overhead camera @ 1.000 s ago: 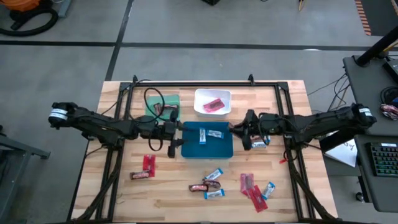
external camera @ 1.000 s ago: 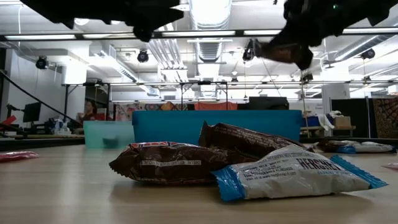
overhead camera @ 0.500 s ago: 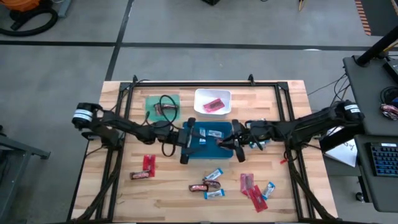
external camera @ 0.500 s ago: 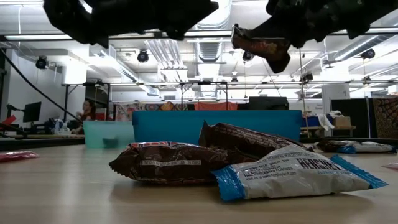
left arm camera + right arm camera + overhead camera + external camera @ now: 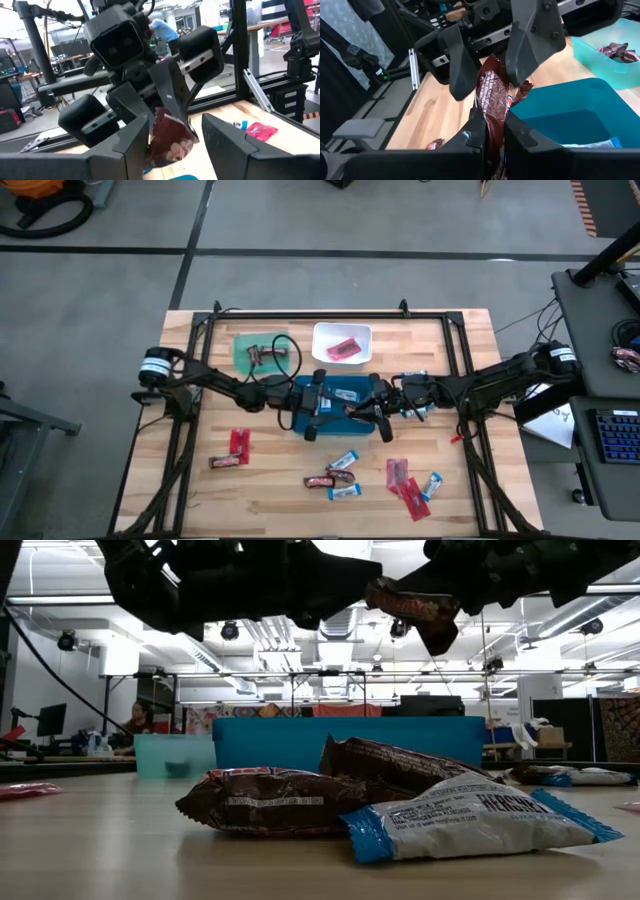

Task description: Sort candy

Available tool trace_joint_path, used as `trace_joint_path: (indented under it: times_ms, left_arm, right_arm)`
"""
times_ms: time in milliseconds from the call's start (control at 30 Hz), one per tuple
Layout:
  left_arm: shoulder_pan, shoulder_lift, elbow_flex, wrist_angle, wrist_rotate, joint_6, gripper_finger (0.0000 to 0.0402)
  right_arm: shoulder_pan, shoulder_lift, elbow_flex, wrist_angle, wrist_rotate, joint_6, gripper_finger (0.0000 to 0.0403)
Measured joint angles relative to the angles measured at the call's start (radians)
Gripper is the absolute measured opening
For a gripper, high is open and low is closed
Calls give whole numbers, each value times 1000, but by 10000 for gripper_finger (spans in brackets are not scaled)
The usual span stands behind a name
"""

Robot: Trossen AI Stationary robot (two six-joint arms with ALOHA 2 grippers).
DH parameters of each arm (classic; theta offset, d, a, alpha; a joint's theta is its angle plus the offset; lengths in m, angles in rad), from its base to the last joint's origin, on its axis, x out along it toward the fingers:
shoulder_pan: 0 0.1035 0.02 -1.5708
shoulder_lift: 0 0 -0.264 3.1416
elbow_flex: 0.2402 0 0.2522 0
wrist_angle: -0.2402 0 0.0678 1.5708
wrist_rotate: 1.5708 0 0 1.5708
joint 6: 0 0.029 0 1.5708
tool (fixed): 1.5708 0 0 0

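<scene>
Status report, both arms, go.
Right end effector shut on brown candy bar above blue tray. Left end effector open around it. Handover pending.

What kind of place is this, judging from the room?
Probably a robotics lab or workshop: exposed ceiling ducts, a concrete floor around the wooden table, and a keyboard on a side desk.

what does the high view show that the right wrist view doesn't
Only the high view shows the white tray holding a red packet, and most of the loose candies on the table's near side. Only the right wrist view shows the right gripper shut on a dark brown bar, with the left gripper's open fingers around the bar's far end. Both show the blue tray and green tray.
</scene>
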Motion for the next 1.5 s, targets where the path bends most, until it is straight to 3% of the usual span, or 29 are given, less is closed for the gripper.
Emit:
trace_joint_path:
  times_ms: [167, 400, 667, 767, 867, 1100, 1200, 1333, 1500]
  left_arm:
    - [1, 15, 12, 9, 0, -6, 139]
    - [5, 11, 11, 18, 1, -14, 16]
    - [8, -54, 10, -69, 0, -34, 4]
    - [14, -138, 10, -216, -5, -32, 2]
    - [17, -245, 10, -420, -88, -17, 1]
    - [36, -524, 10, -984, -533, -35, 0]
    - [89, -621, 10, -1208, -650, -102, 0]
    - [242, -691, 10, -1412, -665, -243, 0]
    - [499, -676, -5, -1514, -534, -458, 0]
  right_arm:
    - [2, 5, 0, 3, 0, -4, 29]
    - [2, 5, 0, 23, 1, -4, 63]
    - [2, -14, 0, 37, 13, 14, 134]
    - [2, -40, 0, 34, 46, 14, 156]
    - [2, -73, 1, 5, 99, 15, 175]
    - [2, -114, 2, -40, 177, 15, 189]
    - [2, -112, 2, -42, 177, 15, 187]
    - [2, -98, 2, -47, 178, 15, 183]
    - [2, -90, 2, -54, 221, 28, 183]
